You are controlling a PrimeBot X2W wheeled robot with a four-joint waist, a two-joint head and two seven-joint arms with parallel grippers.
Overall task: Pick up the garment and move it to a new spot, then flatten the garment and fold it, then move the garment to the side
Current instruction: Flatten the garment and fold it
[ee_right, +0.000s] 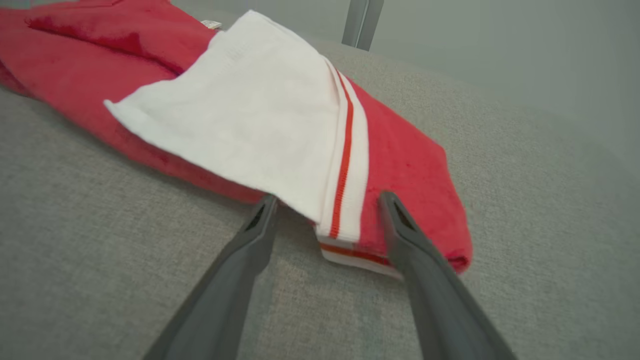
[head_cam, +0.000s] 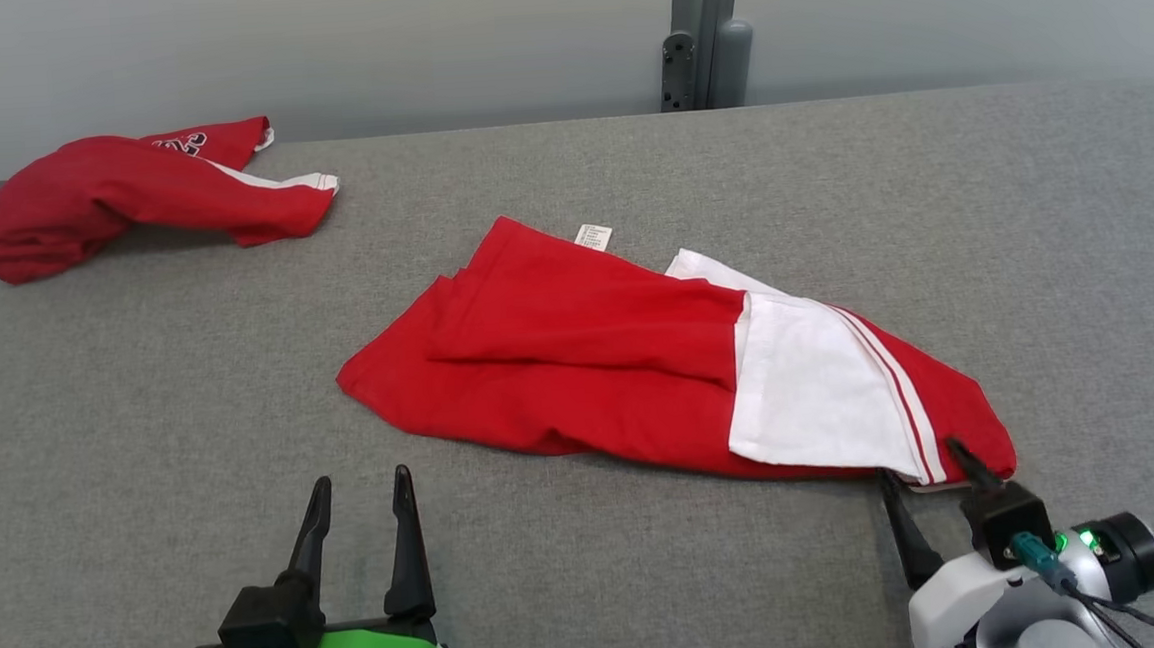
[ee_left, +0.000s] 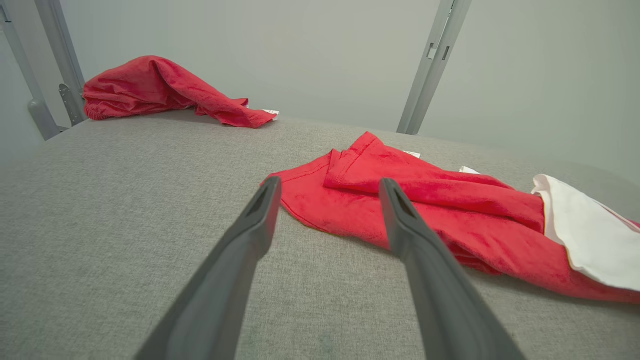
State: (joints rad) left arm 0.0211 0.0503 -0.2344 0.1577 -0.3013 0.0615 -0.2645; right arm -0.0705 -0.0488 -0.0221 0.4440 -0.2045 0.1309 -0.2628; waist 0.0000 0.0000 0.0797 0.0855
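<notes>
Since the red-and-white garment (head_cam: 579,364) lies crumpled mid-frame on the grey table (head_cam: 142,411), I judge it light, limp and quick to bunch. My right pincer (head_cam: 921,460), fingers spread, straddles its striped hem at lower right, probably the firmest hold. My left pincer (head_cam: 362,475) hovers spread, lower left.

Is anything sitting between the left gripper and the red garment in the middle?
Nothing visible: just grey table surface lies between the left gripper and the garment. The other red garment lies far back on the left.
</notes>
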